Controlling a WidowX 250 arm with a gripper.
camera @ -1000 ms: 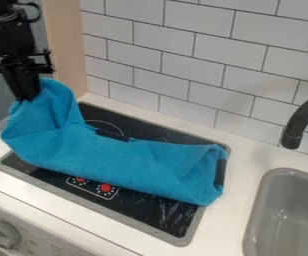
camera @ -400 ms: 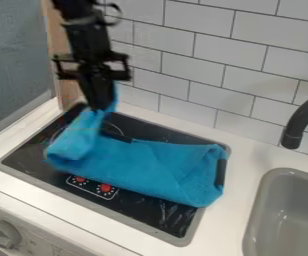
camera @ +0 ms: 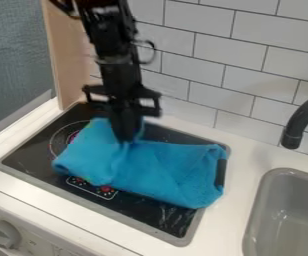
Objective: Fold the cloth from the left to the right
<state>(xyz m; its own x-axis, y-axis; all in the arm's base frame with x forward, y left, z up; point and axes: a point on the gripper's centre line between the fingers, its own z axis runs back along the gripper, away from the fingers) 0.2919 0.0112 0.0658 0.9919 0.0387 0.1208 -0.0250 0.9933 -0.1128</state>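
My gripper (camera: 124, 139) hangs low over the middle of the stove, shut on the blue cloth near its upper edge. The blue cloth (camera: 160, 172) lies across the centre and right of the black stovetop, its left part bunched and folded up toward my gripper. A black strip shows at the cloth's right end, which overhangs the stovetop's right border. The cloth's bit between the fingertips is hidden.
The black stovetop (camera: 30, 155) has its left side uncovered. To the right are a grey sink (camera: 267, 200) and a dark curved faucet (camera: 297, 125). A white tiled wall (camera: 210, 75) rises behind, and a wooden panel (camera: 70, 60) stands at the back left.
My gripper has moved right and down from the upper left, bringing the cloth's left end with it. The right end of the cloth has stayed in place.
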